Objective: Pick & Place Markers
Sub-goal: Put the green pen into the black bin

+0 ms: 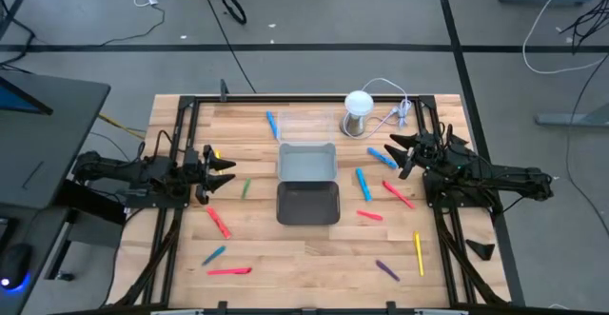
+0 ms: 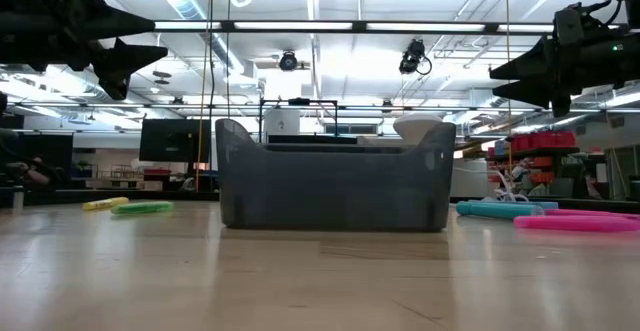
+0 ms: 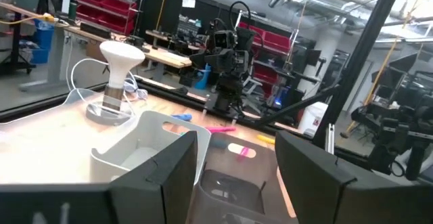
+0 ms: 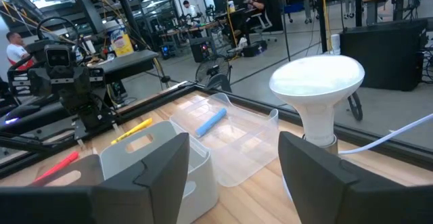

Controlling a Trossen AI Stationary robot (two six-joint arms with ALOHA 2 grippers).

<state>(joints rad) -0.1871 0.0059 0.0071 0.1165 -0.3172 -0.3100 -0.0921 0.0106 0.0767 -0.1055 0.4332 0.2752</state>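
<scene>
Several markers lie flat and scattered on the wooden table: a blue one at the far side, a green one and red ones on the left, blue, red, yellow and purple ones on the right. My left gripper hangs open above the table's left side, pointing toward the centre. My right gripper hangs open above the right side, also pointing toward the centre. Neither has anything between its fingers.
A light grey tray and a dark grey tray stand end to end at the table's centre. A white-domed metal cylinder with a cable stands at the far right. A clear tray beside it has a blue marker just to its left.
</scene>
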